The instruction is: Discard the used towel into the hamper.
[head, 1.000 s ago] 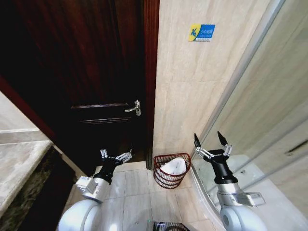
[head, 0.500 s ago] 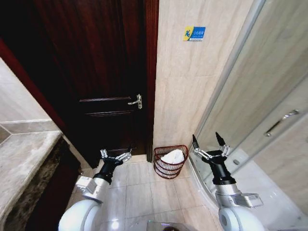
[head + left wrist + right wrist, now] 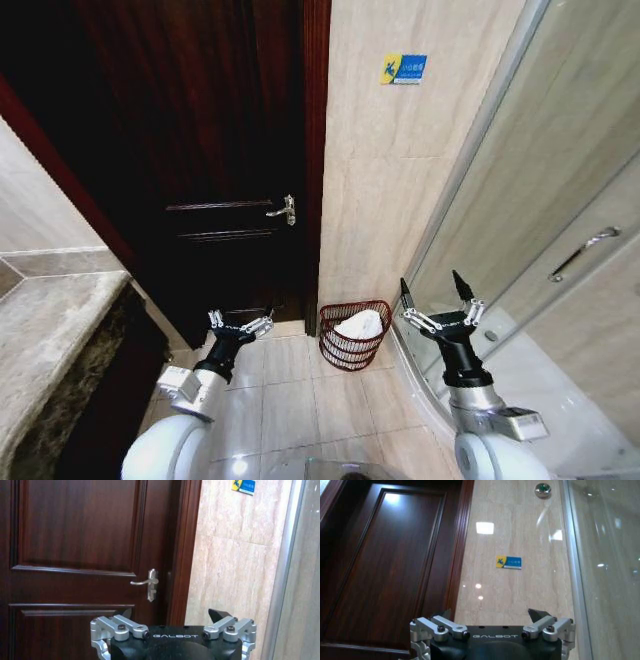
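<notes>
The hamper (image 3: 353, 335), a small round red-brown wire basket, stands on the floor against the tiled wall beside the door frame. A white towel (image 3: 361, 325) lies inside it, bunched up near the rim. My left gripper (image 3: 240, 324) hangs open, low down left of the hamper, facing the door. To the hamper's right, my right gripper (image 3: 437, 298) is raised, open and holding nothing. Both wrist views show spread fingers: the left gripper (image 3: 172, 615) faces the door, the right gripper (image 3: 492, 614) faces the tiled wall.
A dark wooden door (image 3: 200, 160) with a metal handle (image 3: 284, 210) fills the left. A stone counter (image 3: 45, 340) sits at the near left. A glass shower screen (image 3: 560, 230) with a handle runs along the right. Pale floor tiles (image 3: 300, 390) lie before the hamper.
The whole view shifted between one second ago and half a second ago as the camera moved; the hamper now looks farther off. Since then almost nothing changed. Both grippers stay open.
</notes>
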Tool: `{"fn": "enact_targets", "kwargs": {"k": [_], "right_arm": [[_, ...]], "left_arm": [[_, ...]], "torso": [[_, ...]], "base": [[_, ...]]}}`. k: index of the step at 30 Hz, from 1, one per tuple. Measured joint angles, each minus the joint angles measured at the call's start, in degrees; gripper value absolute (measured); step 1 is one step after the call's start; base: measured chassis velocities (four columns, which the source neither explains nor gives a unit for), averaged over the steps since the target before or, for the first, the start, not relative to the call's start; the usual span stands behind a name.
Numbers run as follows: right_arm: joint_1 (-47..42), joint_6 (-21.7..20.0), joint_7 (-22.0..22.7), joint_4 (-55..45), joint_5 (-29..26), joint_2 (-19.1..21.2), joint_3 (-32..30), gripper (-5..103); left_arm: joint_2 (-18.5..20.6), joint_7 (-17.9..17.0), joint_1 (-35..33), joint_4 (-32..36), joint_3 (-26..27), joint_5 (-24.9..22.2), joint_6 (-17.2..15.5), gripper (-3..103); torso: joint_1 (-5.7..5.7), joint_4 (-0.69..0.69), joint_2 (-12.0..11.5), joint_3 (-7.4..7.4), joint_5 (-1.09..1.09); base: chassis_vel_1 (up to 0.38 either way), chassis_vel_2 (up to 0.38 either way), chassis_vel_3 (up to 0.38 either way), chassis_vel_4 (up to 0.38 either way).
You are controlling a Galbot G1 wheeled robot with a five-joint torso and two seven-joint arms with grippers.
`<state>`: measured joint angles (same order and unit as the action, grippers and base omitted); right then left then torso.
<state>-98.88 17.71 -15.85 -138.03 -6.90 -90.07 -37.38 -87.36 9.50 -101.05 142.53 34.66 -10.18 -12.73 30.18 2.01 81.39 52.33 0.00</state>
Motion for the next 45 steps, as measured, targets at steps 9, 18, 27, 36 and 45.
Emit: {"fn": "enact_targets", "kwargs": {"k": [9,18,27,36,45], "right_arm": [[0.01,-0.12,-0.31,0.02,-1.09,0.39,0.14,100],[0.11,0.40,-0.43,1.47,-2.58,0.01,-0.42,100],[2.86,-3.45,-0.18,-0.88,-8.08,0.67,-3.03,100],[5.71,-9.51,4.23,-5.12,-9.40,1.26,-2.59,100],[2.07,-8.84,5.86,-5.33,-8.04,-0.07,-3.77,100]], "left_arm": [[0.00,0.00,0.00,0.00,0.00,0.00,0.00,100],[0.00,0.00,0.00,0.00,0.00,0.00,0.00,100],[0.00,0.00,0.00,0.00,0.00,0.00,0.00,100],[0.00,0.00,0.00,0.00,0.00,0.00,0.00,100],[0.00,0.00,0.00,0.00,0.00,0.00,0.00,100]], "torso": [[-0.01,0.00,0.00,0.00,0.00],[-0.01,0.00,0.00,0.00,0.00],[-0.01,0.00,0.00,0.00,0.01],[-0.01,-0.01,0.00,-0.01,0.00],[-0.02,0.00,0.01,-0.01,0.00]], "base": [[0.000,0.000,0.000,0.000],[-0.028,-0.024,-0.032,-0.031],[-0.084,-0.088,-0.086,-0.075],[-0.118,-0.109,-0.108,-0.118],[-0.113,-0.140,-0.128,-0.124]]}}
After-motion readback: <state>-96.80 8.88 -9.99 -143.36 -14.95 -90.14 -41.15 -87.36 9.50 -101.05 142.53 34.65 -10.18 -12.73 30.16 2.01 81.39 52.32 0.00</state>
